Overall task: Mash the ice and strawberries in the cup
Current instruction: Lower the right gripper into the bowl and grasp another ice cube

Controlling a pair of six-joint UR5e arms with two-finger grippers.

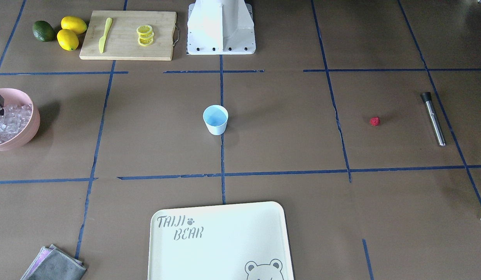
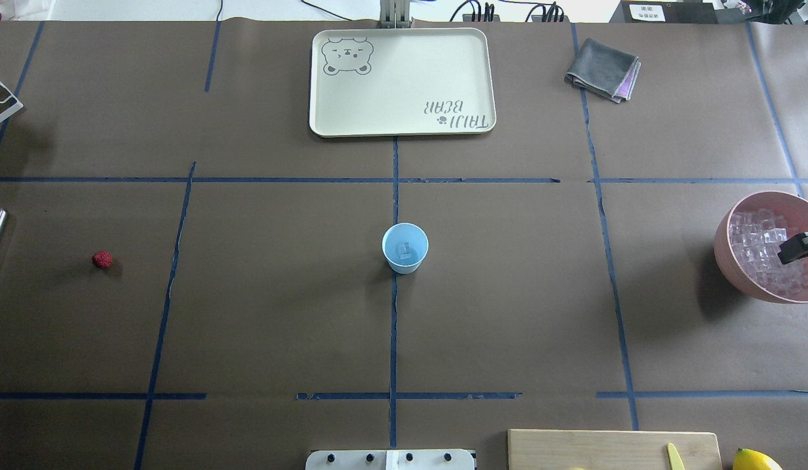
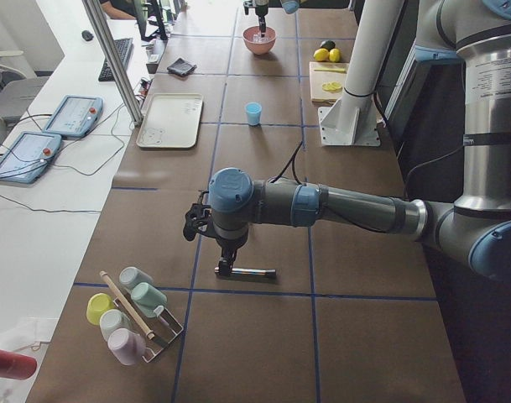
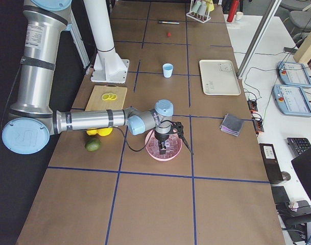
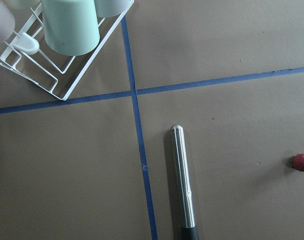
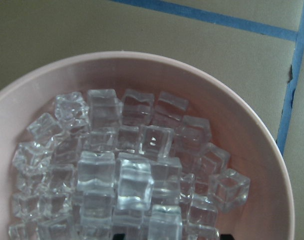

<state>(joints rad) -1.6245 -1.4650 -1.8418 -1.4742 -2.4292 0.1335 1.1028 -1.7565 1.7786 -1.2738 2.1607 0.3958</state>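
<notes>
The pale-blue cup point(image 2: 404, 247) stands upright at the table's middle with one clear ice cube point(image 2: 404, 249) in it; it also shows in the front view point(image 1: 215, 119). The red strawberry point(image 2: 102, 260) lies on the table far left, and also shows in the left wrist view point(image 5: 301, 162). More ice point(image 6: 127, 170) fills the pink bowl point(image 2: 730, 254) at the right edge. My right gripper point(image 2: 795, 248) is open, its tips down at the ice. My left gripper point(image 3: 226, 267) hovers over the black end of a steel muddler point(image 5: 181, 180); I cannot tell whether it is open or shut.
A cream tray point(image 2: 401, 81) and a grey cloth point(image 2: 602, 78) lie at the far side. A cutting board point(image 1: 128, 35) with lemon slices and a yellow knife, two lemons and an avocado point(image 1: 43, 31) sit near the robot base. A wire cup rack point(image 5: 67, 45) stands beyond the muddler.
</notes>
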